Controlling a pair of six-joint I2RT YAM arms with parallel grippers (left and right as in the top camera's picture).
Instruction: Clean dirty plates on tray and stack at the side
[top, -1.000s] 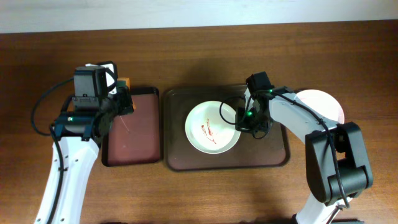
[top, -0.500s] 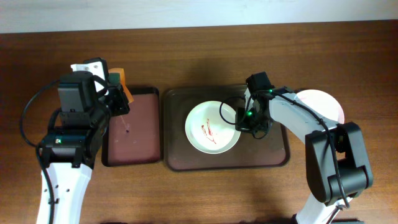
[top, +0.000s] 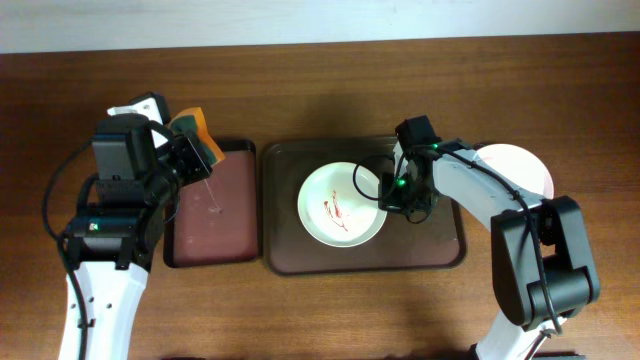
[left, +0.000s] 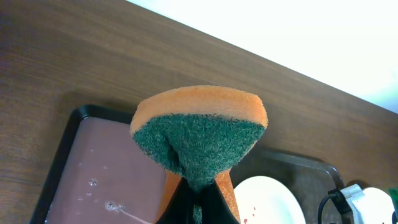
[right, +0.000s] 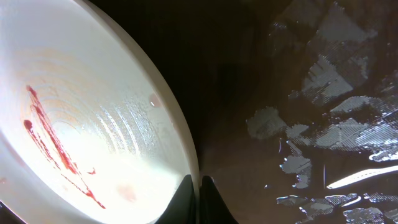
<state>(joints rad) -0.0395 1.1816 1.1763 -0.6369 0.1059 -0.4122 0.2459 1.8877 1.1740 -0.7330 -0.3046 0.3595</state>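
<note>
A white plate (top: 340, 204) with red smears lies on the large dark brown tray (top: 290, 250); it also shows in the right wrist view (right: 93, 124) and the left wrist view (left: 264, 199). My right gripper (top: 392, 196) is shut on this plate's right rim (right: 198, 180). My left gripper (top: 190, 150) is shut on an orange sponge with a green scrub face (left: 199, 130), held above the top left of the smaller reddish tray (top: 215, 210). A clean white plate (top: 520, 165) lies on the table to the right of the large tray.
The smaller reddish-brown tray (left: 93, 168) has water drops on it. The large tray's floor (right: 311, 93) looks wet. A black cable (left: 333, 202) runs by the right arm. The table's far edge (top: 320, 40) meets a white wall.
My left gripper has lifted the sponge off the small tray and tilted it up and to the right. The right arm and the plate have not moved.
</note>
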